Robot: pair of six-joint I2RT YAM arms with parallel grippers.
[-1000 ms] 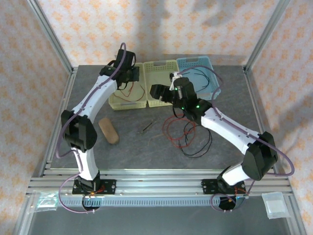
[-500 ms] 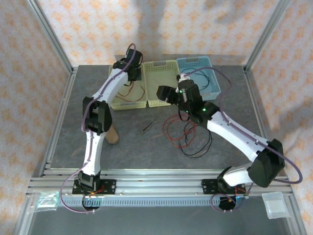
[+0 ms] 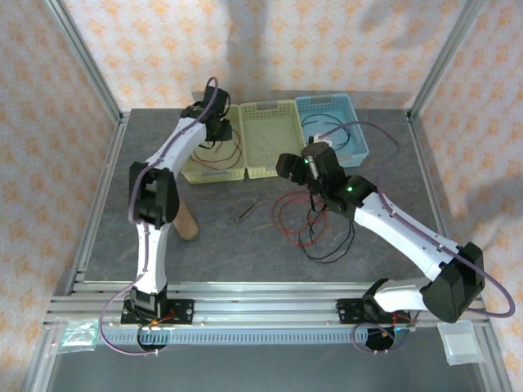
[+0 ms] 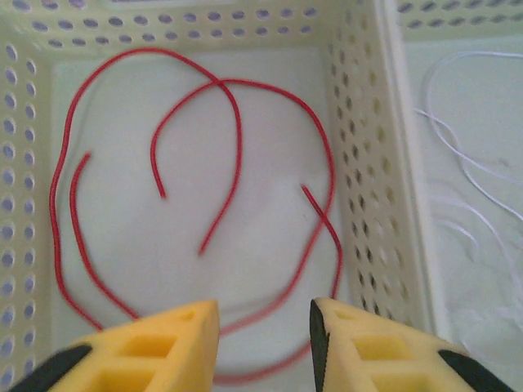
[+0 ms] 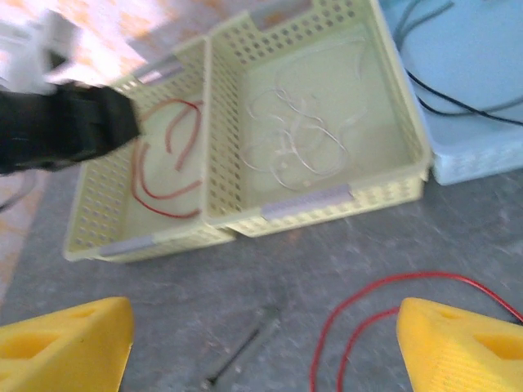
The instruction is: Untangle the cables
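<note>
From above, the left gripper hung over the left pale-yellow perforated plastic basket, where a thin red cable lay in loops. The right gripper hovered above the grey table, just beside the middle pale-yellow basket. A loose tangle of red and black cables sat on the table under the right arm. A thin black cable lay in the light-blue plastic basket. A short dark stick lay near the tangle.

Through the left wrist camera, the yellow fingers stood partway apart with nothing between them. The red cable lay loose on the basket floor below, and a whitish-grey cable lay in the neighbouring basket.

Through the right wrist camera, the yellow fingers were spread wide and held nothing. Below them were the stick and a red loop of the tangle, well short of the baskets.
</note>
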